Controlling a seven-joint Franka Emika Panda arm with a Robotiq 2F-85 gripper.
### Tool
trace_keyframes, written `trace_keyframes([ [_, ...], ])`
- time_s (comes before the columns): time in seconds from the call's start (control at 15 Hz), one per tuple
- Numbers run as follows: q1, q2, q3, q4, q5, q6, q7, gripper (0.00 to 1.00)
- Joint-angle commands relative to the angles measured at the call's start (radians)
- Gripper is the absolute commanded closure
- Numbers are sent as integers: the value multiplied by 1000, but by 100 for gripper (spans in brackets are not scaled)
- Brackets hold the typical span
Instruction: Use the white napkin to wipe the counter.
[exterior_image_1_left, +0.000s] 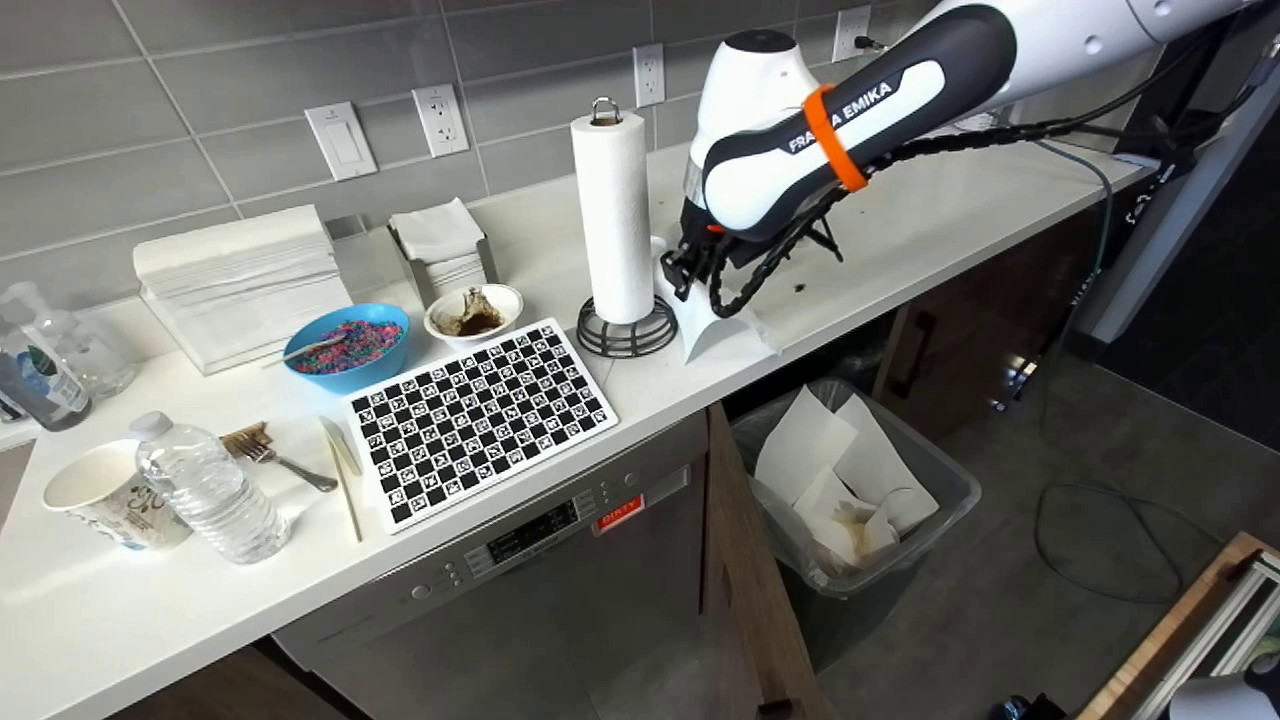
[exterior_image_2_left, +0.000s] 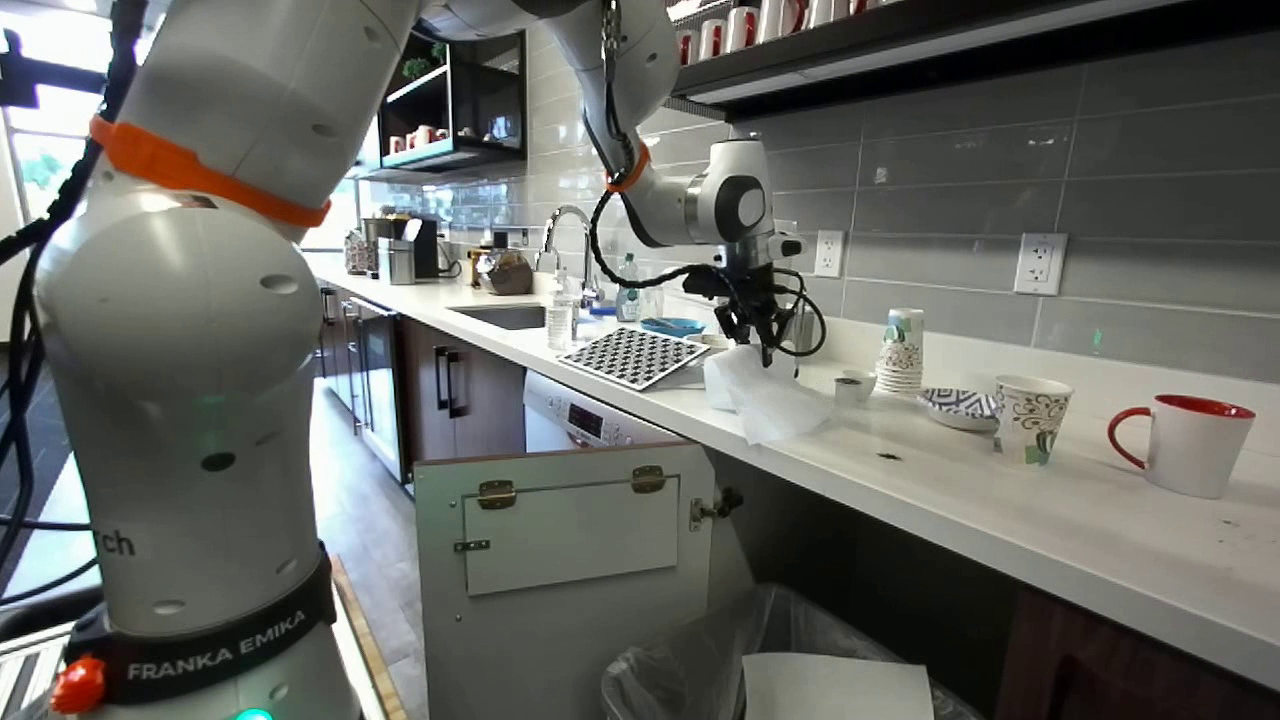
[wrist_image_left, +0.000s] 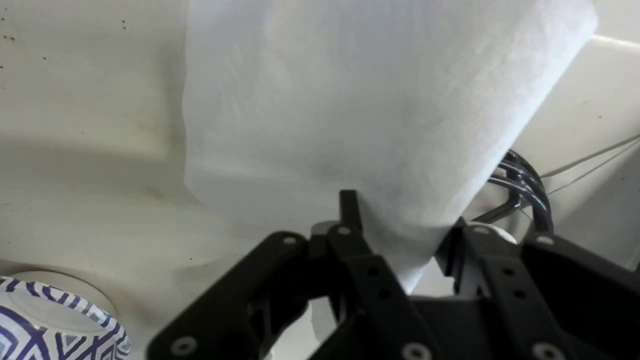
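Note:
The white napkin (exterior_image_1_left: 712, 325) is a thin, creased sheet. In an exterior view the napkin (exterior_image_2_left: 768, 398) hangs below my gripper (exterior_image_2_left: 755, 352), its lower part at the counter (exterior_image_2_left: 960, 495). In the wrist view the napkin (wrist_image_left: 345, 100) spreads ahead of the jaws, and its narrow corner lies between the fingers of my gripper (wrist_image_left: 403, 212). The fingers stand apart with a visible gap. They touch the napkin. The white counter (exterior_image_1_left: 890, 235) carries small dark crumbs (exterior_image_2_left: 888, 457); faint stains show in the wrist view.
A paper towel roll (exterior_image_1_left: 615, 220) on a wire stand is close beside the gripper. The patterned mat (exterior_image_1_left: 480, 420), a blue bowl (exterior_image_1_left: 345, 375) and a bottle (exterior_image_1_left: 215, 490) lie beyond. A patterned bowl (exterior_image_2_left: 962, 408), cup (exterior_image_2_left: 1032, 420) and mug (exterior_image_2_left: 1195, 445) stand opposite. A bin (exterior_image_1_left: 860, 570) is below.

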Motion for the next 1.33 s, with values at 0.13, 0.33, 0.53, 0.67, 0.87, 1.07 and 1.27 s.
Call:
trace_keyframes([
  [0.13,27,20,-28,4,-12,21,8,100],
  [0.33,25,3,-24,-14,-8,-3,-4,100],
  [0.53,23,-10,-21,-35,-3,-26,-12,100],
  [0.67,20,-12,-16,-53,6,-45,-18,100],
  [0.87,15,-11,-10,-82,16,-70,-25,100],
  [1.07,17,-11,-12,-100,13,-103,-21,100],
  [1.27,18,-34,-10,-109,8,-184,-31,100],
])
